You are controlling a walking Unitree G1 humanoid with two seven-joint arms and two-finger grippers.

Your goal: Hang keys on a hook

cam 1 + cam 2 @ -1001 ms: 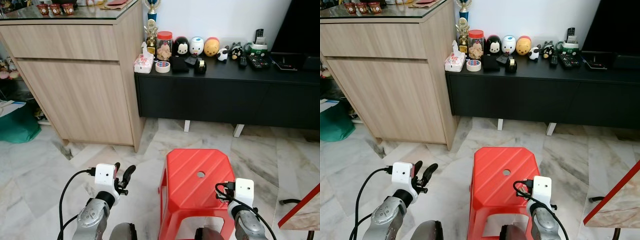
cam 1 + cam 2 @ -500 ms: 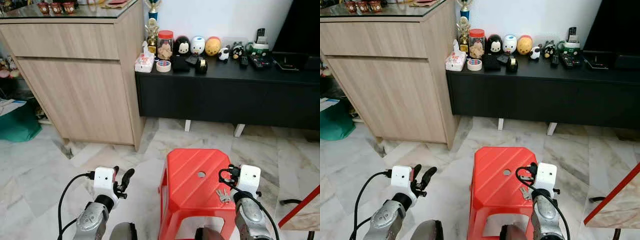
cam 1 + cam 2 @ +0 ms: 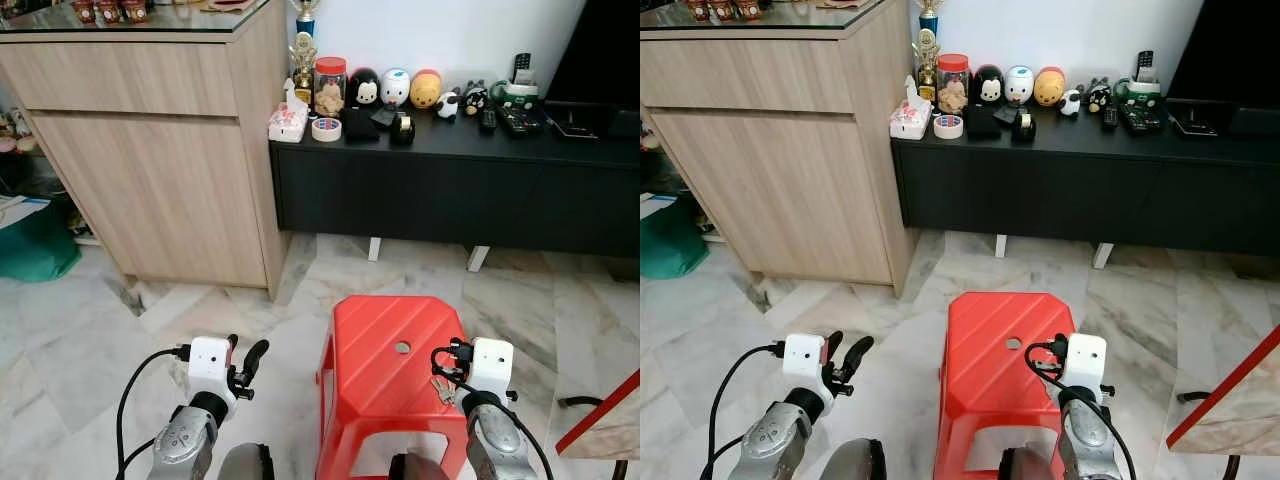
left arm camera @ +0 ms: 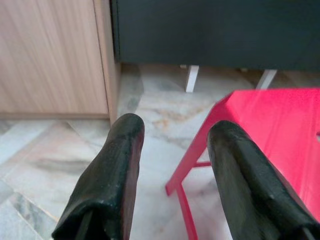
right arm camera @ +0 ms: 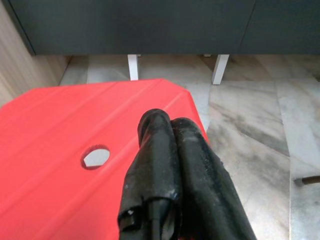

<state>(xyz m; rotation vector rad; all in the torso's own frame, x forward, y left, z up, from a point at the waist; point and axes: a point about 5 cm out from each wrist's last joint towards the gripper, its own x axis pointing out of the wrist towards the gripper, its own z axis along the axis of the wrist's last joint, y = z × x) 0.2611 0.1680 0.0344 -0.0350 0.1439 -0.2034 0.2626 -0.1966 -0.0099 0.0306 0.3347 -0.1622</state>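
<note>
A small bunch of keys [image 3: 440, 387] lies on the red plastic stool [image 3: 380, 350], close to the stool's right edge. It sits right beside and partly under my right wrist, and whether it touches the arm I cannot tell. My right gripper [image 5: 167, 122] is shut, fingers pressed together with nothing showing between the tips, held low over the stool top past its round hole [image 5: 95, 156]. My left gripper [image 3: 246, 356] is open, hovering above the marble floor to the left of the stool, its two fingers [image 4: 117, 160] well apart.
A light wooden cabinet [image 3: 150, 150] stands at the back left. A low black console [image 3: 450, 190] along the wall carries toy figures, a jar, tape and remotes. A green bag [image 3: 35, 245] is at far left, a red-edged tabletop corner [image 3: 600, 415] at lower right.
My right arm shifted right, uncovering the keys on the stool, then eased back a little to the left. The left arm has barely moved.
</note>
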